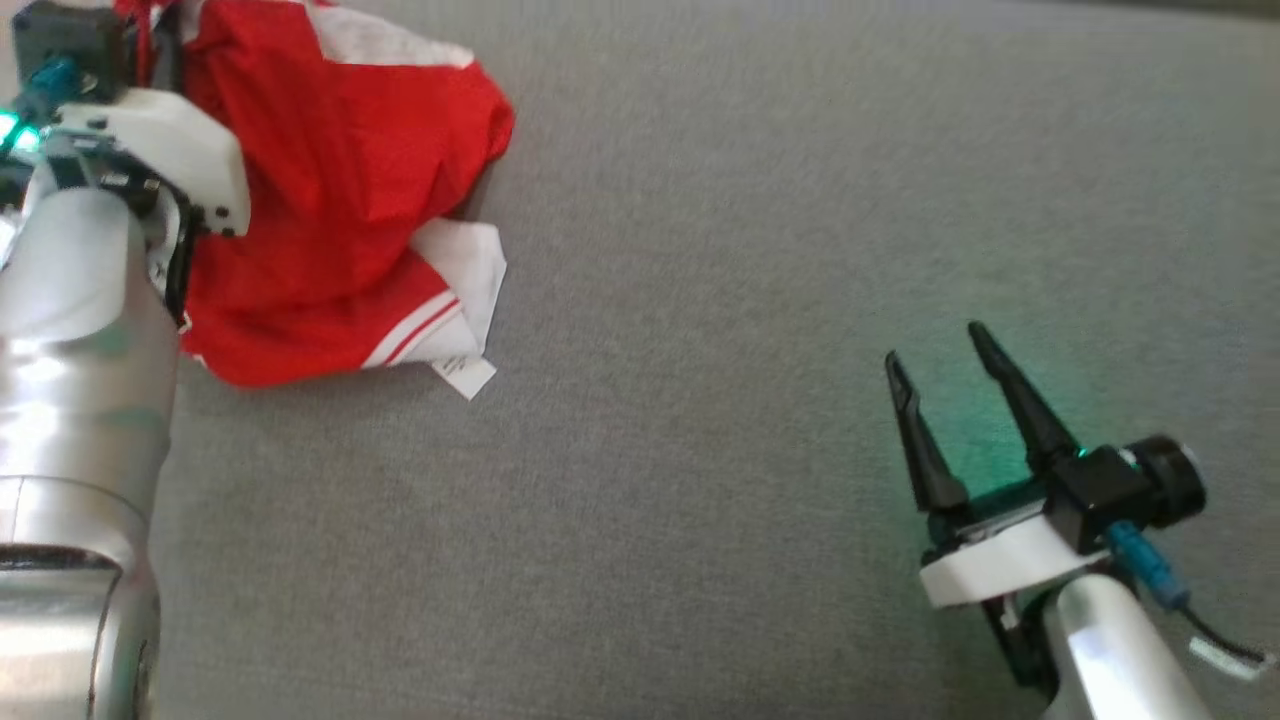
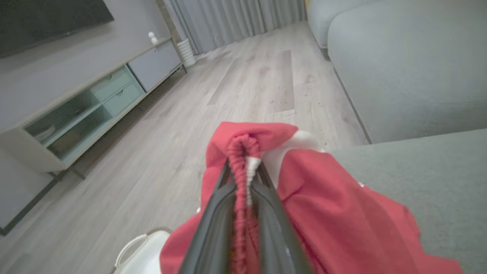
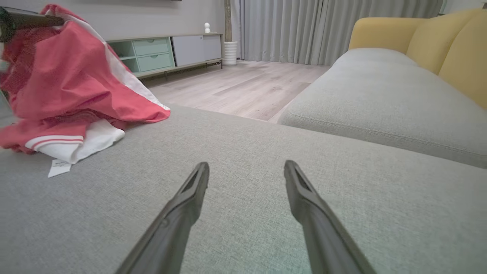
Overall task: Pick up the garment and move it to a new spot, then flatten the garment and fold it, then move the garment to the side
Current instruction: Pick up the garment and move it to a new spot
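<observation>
The garment [image 1: 340, 180] is a crumpled red piece with white panels and red stripes, bunched at the far left of the grey cushion. In the left wrist view my left gripper [image 2: 243, 167] is shut on its gathered red elastic band, and the garment [image 2: 335, 213] hangs away to the right of the fingers. My right gripper [image 1: 932, 343] stands open at the lower right, low over bare cushion and well away from the cloth. The right wrist view has the garment [image 3: 72, 80] raised at the upper left, with my right gripper [image 3: 246, 164] holding nothing.
The grey cushion [image 1: 750, 200] stretches wide to the right of the cloth. A white label [image 1: 465, 372] lies at the garment's near edge. Beyond the cushion's edge are wooden floor [image 2: 247, 83], a low TV cabinet [image 2: 95, 102] and a yellow-backed sofa [image 3: 418, 42]. A white object [image 2: 140, 247] sits low beside my left fingers.
</observation>
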